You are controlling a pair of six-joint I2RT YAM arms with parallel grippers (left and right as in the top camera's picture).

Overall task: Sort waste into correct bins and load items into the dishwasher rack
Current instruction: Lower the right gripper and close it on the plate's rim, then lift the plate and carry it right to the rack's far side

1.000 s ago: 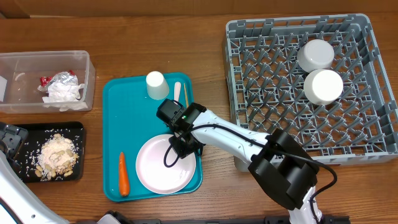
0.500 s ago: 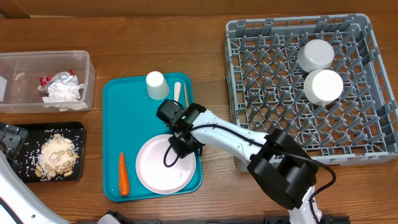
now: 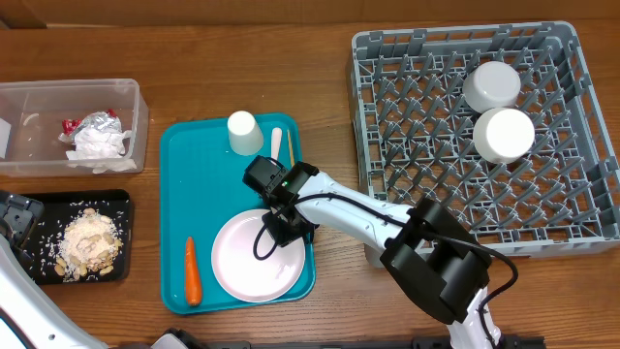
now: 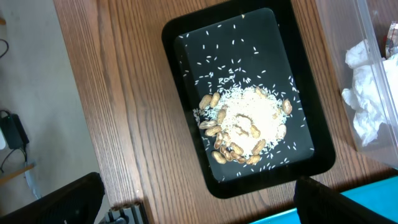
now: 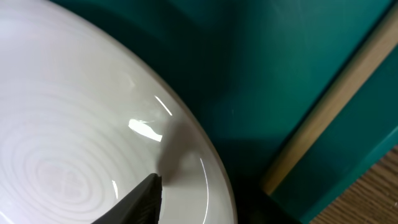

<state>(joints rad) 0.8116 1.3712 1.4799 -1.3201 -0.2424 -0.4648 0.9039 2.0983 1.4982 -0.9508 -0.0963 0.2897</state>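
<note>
Plate point(image 3: 254, 257), large and pale, lies flat in the near right corner of the teal tray point(image 3: 205, 194) on the table point(image 3: 291, 58). Its right edge comes close to the raised rim of the tray, so there is only a narrow gap on that side. The right jaws hang just over the far right edge of the plate. In the wrist view one dark fingertip point(image 5: 140, 199) sits just inside the rim and the other is hidden, so I cannot tell if they pinch the plate. A beige stick point(image 5: 323, 106) lies on the tray floor just beside.

More room is on the left of the plate, where only a carrot point(image 3: 192, 270) lies near the tray's left rim. At the far end stand the white cup point(image 3: 243, 132) and the white utensil point(image 3: 276, 142).

A strip of bare table separates the tray from the grey rack point(image 3: 417, 165). One white bowl point(image 3: 492, 85) and a second bowl point(image 3: 504, 134) sit in its far right part, and the left and near rows of pegs are open.

The left jaws are spread wide above the black tray point(image 4: 186, 93) with the nut scraps point(image 4: 245, 127). The clear tub point(image 3: 136, 107) beside it holds the napkin point(image 3: 97, 147) and the foil wrapper point(image 3: 95, 122).
</note>
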